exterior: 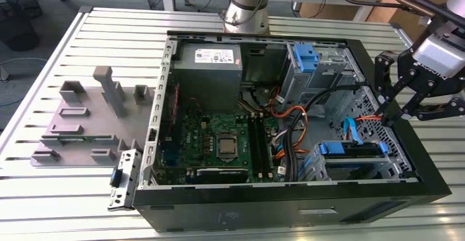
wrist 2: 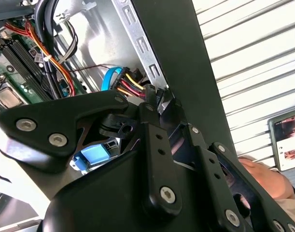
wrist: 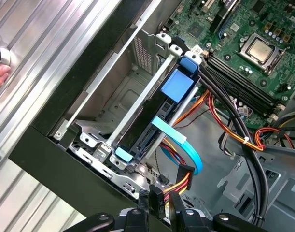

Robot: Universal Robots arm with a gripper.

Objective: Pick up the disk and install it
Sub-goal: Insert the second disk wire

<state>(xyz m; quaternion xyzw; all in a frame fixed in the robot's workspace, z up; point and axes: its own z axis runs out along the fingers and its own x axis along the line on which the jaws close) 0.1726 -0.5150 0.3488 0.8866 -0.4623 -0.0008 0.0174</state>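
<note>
Jaws part open around a black cable plug (wrist: 154,200) with red, yellow and black wires, seen in both wrist views; gripper (exterior: 407,102) hangs over the computer case (exterior: 291,205) at its side wall on the exterior view's right. Disk (wrist: 157,113) sits slotted in the drive cage (wrist: 96,140) inside that case, its blue carrier tab (wrist: 176,87) facing the motherboard (exterior: 221,143). Light-blue flat cable (wrist: 178,145) curls just beside the disk. Case rests on a slatted metal worktop (exterior: 109,34), and a grey fixture block (exterior: 87,116) lies beside the case. A person's hand (wrist 2: 263,179) is near the case wall.
</note>
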